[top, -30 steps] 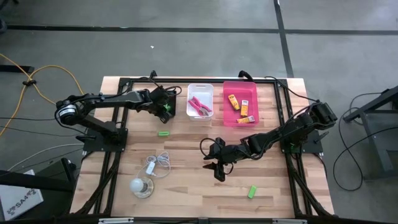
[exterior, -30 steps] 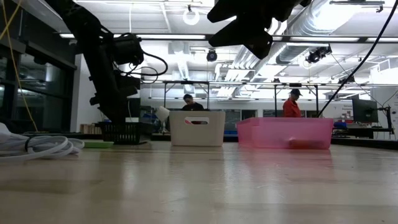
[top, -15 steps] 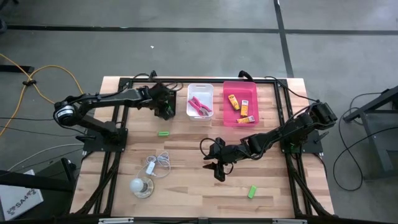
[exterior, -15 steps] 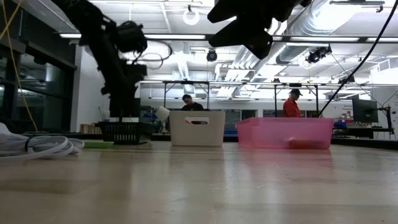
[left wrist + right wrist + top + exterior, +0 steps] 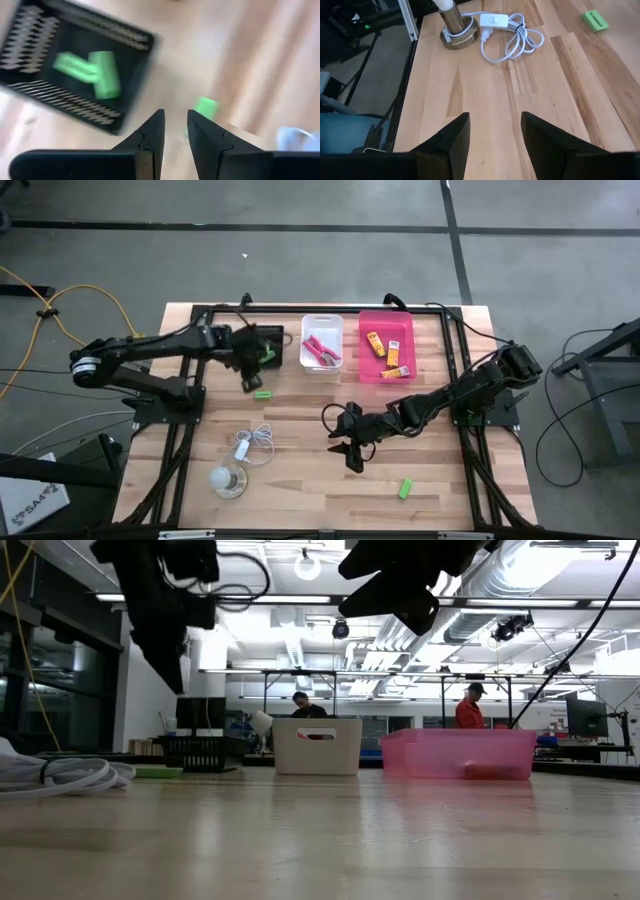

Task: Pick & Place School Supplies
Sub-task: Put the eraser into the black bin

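Left gripper [image 5: 248, 383]: narrow, empty. I log a green piece [image 5: 262, 393] just right of it, long axis left-right; right gripper [image 5: 351, 459] wide, farther.

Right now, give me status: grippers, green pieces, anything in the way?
Left gripper empty, near-closed, above green piece beside black basket. Right gripper open, empty, mid-table. Second loose green piece near front edge. Nothing in the way.
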